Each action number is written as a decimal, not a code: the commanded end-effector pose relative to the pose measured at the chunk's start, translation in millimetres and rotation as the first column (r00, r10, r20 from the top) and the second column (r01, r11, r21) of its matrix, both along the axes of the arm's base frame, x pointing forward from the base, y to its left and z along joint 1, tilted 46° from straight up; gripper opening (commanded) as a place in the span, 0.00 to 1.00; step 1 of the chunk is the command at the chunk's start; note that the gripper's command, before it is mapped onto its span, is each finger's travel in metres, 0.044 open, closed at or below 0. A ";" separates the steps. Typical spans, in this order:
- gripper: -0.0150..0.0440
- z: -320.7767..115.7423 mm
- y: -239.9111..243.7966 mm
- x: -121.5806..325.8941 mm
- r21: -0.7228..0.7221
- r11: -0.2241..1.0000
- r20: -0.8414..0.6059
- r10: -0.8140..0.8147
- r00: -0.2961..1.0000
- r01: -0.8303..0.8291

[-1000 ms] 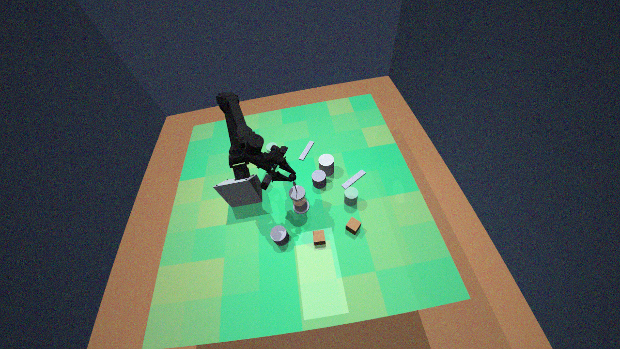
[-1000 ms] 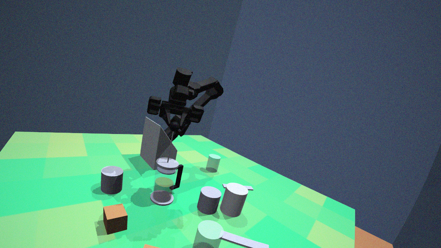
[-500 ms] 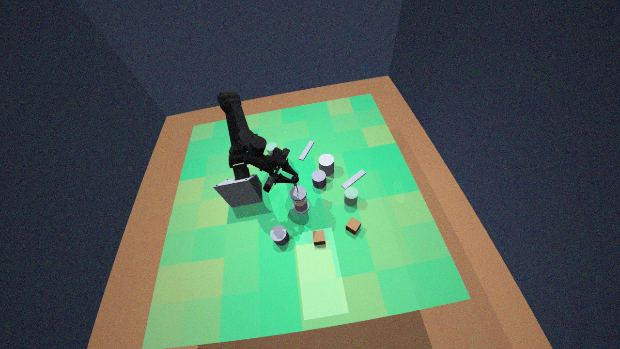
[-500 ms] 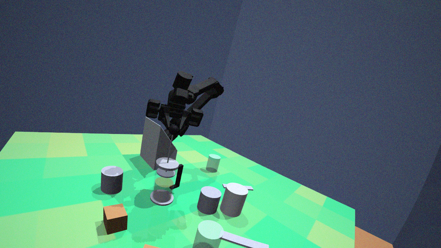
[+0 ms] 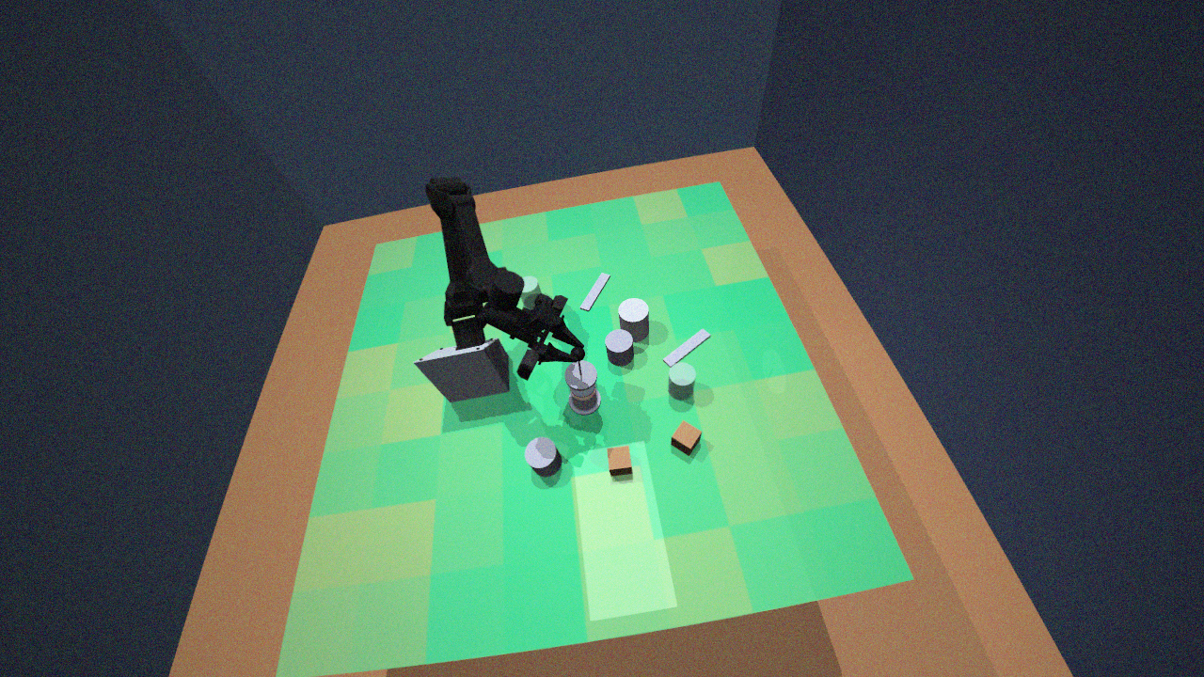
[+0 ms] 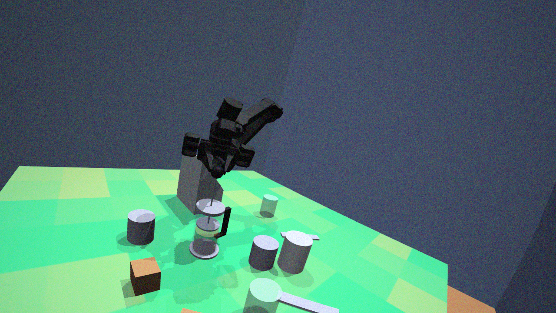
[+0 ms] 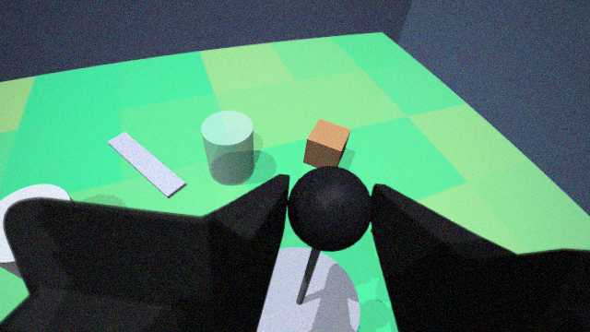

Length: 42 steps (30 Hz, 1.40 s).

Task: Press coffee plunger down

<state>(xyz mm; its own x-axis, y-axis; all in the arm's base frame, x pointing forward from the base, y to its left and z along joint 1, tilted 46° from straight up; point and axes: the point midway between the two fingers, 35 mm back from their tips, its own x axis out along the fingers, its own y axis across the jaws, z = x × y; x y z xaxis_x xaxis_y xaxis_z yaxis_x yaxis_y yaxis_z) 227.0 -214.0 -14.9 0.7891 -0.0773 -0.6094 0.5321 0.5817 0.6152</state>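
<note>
Wrist view is showing the fingers partly closed and pinching the black plunger knob [image 7: 329, 208] from both sides, with the thin rod [image 7: 307, 277] dropping from it to the grey lid [image 7: 295, 295] of the coffee press [image 6: 207, 229]. In the exterior view the press is standing upright on the counter [image 5: 261, 471], just in front of the arm's grey base block [image 6: 192, 186], and the filter disc is sitting about midway down the glass, so the pressing step looks to be under way but unfinished. The next move is calling for a straight downward push along the rod, with no sideways drag that could tip or slide the press, and then opening the fingers. Close around the press, grey cylinders [image 6: 140, 226], an orange cube [image 6: 145, 275] and flat grey strips [image 7: 147, 163] are lying on the green checked mat [image 5: 757, 505]. Beyond that, the brown counter edge is giving way to dark blue walls [image 6: 388, 97].
</note>
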 end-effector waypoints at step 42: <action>0.47 -50.4 37.0 18.2 0.051 0.999 -0.032 0.017 0.999 -0.016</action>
